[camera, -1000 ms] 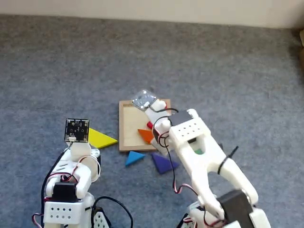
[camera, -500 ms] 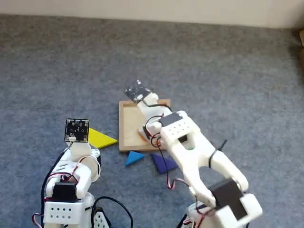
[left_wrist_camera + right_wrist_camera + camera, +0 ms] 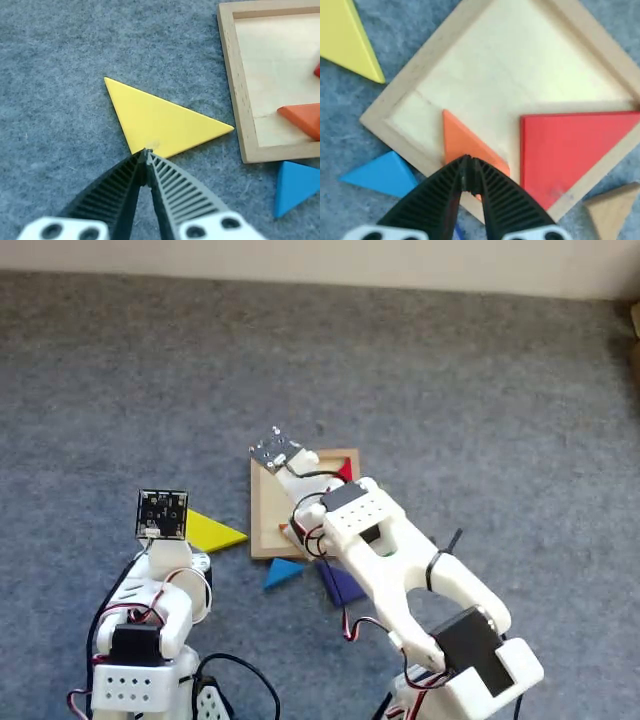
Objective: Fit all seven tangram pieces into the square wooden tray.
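The square wooden tray [image 3: 262,508] lies mid-table with a red triangle [image 3: 345,470] and an orange triangle [image 3: 462,142] inside it. My right gripper [image 3: 467,161] is shut, its tips over the orange triangle near the tray's corner, beside the red triangle [image 3: 570,150]. My left gripper [image 3: 146,153] is shut with nothing in it, tips at the edge of the yellow triangle [image 3: 160,125], which lies on the carpet just left of the tray [image 3: 235,85]. A blue triangle [image 3: 283,571] and a purple piece [image 3: 343,585] lie in front of the tray.
A plain wooden triangle [image 3: 605,215] lies outside the tray by the red triangle. The right arm [image 3: 365,530] covers much of the tray from above. Grey carpet stretches open behind and to both sides of the tray.
The right arm has swung left across the tray, uncovering the red triangle. The orange triangle now sits nearer the tray's front left corner. The left arm has not moved.
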Tool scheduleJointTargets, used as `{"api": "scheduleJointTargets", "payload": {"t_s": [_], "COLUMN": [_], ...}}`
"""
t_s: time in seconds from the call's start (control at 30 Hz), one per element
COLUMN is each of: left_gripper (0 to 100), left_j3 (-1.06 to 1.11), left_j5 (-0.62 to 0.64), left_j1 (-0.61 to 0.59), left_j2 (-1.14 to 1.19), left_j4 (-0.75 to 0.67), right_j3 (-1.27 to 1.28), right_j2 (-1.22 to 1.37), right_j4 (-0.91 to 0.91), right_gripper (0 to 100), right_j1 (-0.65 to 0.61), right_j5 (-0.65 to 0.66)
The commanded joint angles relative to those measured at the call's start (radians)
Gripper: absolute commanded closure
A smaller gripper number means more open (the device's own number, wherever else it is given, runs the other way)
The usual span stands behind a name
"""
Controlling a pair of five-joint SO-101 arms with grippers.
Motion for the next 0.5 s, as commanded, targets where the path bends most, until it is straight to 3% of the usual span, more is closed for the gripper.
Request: {"api": "scheduleJointTargets", "payload": {"t_s": [0.0, 0.47], "left_gripper": [99, 99], "left_j3": [0.022, 0.022], "left_j5": [-0.008, -0.008], "left_j1": [0.008, 0.008], "left_j2": [-0.024, -0.024], "left_j4": [0.002, 0.002], "right_j3": [-0.047, 0.085], "right_j2": [-0.008, -0.352], "right_j4": [0.016, 0.038], "right_gripper": [99.3, 99.3], "right_j1": [0.039, 0.081], "right_j5": [-0.002, -0.003]}}
